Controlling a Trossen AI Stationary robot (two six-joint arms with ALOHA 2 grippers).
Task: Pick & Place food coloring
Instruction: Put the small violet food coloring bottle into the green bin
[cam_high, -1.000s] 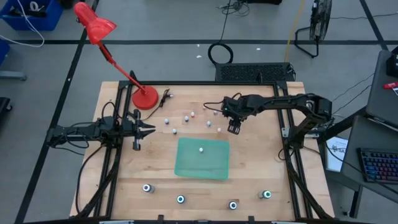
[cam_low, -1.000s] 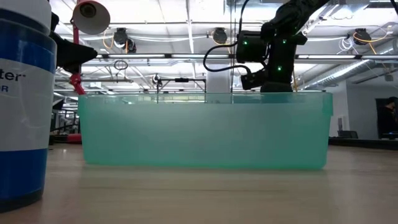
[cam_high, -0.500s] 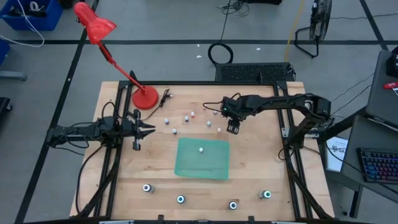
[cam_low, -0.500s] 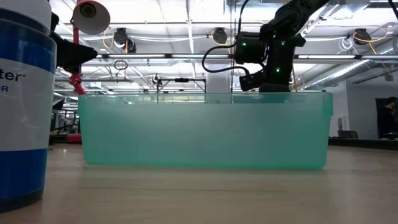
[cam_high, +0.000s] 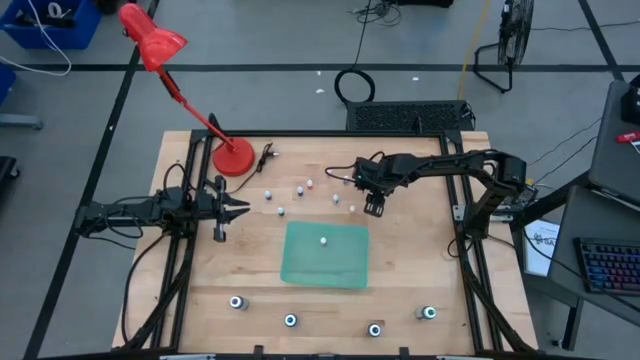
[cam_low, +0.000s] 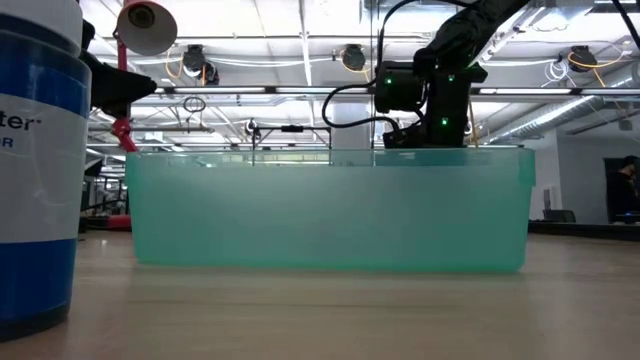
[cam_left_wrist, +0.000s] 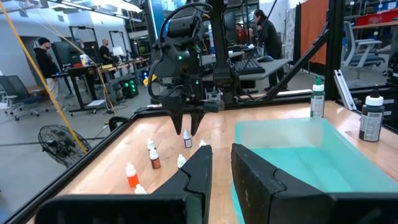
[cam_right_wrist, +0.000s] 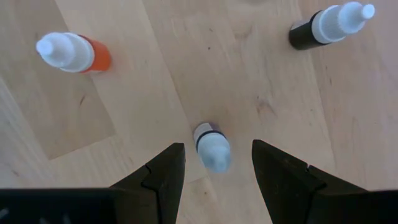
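Note:
Several tiny whitish food coloring bottles (cam_high: 300, 190) stand upright on the wooden table beyond the teal bin (cam_high: 325, 255); one more (cam_high: 323, 240) stands inside the bin. Larger dark bottles with pale tops (cam_high: 290, 320) stand along the near edge. My right gripper (cam_high: 374, 207) points down, open, above a white-capped bottle (cam_right_wrist: 210, 144) that shows between its fingers, with gaps on both sides. An orange bottle (cam_right_wrist: 78, 53) and a dark one (cam_right_wrist: 326, 26) stand nearby. My left gripper (cam_high: 238, 208) waits open, level, at the table's left.
A red desk lamp (cam_high: 233, 157) stands at the far left corner. The bin wall (cam_low: 330, 210) hides the small bottles in the low view, where a white and blue container (cam_low: 35, 170) stands close on the left. People (cam_left_wrist: 45, 59) stand in the room beyond.
My right gripper has shifted a little toward the table's left and sunk lower over the small bottles, staying open and pointing down. The bottles and the bin have not moved.

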